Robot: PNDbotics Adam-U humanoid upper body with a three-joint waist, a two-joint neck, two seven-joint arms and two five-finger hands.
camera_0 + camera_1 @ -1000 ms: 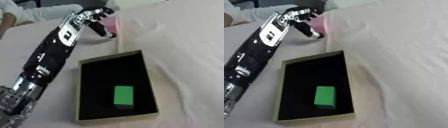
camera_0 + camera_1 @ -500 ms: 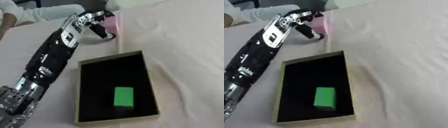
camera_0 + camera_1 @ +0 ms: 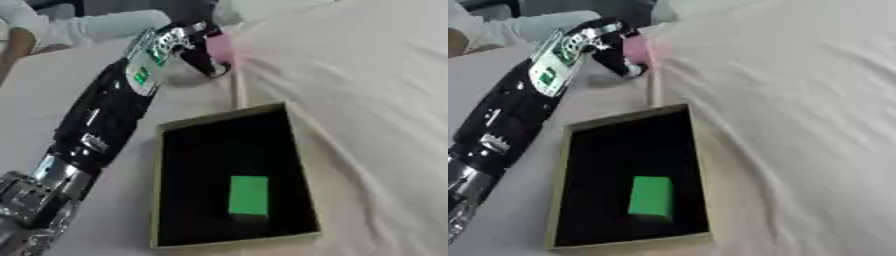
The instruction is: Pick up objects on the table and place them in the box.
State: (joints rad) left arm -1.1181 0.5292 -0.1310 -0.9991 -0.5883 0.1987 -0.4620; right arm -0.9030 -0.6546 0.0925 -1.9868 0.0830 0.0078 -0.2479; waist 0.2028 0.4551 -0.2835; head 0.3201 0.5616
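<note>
One hand shows: the left hand (image 3: 199, 46), stretched far up the table (image 3: 367, 100) on its long black arm, with its fingers curled down around a pink thing (image 3: 219, 47) at the far edge. The curl looks like a grasp on it, though the contact itself is blurred. The right hand is out of sight in both views.

Below the hand, toward the robot, lies the box (image 3: 166, 165), open and black inside, with one green block (image 3: 248, 195) already in its near half. A thin pale fold of the cloth lies just under the hand, running down toward the box's far rim.

Risks, as I judge them: the arm is at long reach, so the pink thing could slip out as it lifts, or be nudged off the far edge if the fingers have not closed fully. On the way back the hand must cross the fold and the far wall of the box; a low carry could drag the cloth or shove the box.

The pink thing's shape is mostly covered by the fingers, and whether it rests on the cloth or is already raised cannot be made out.
</note>
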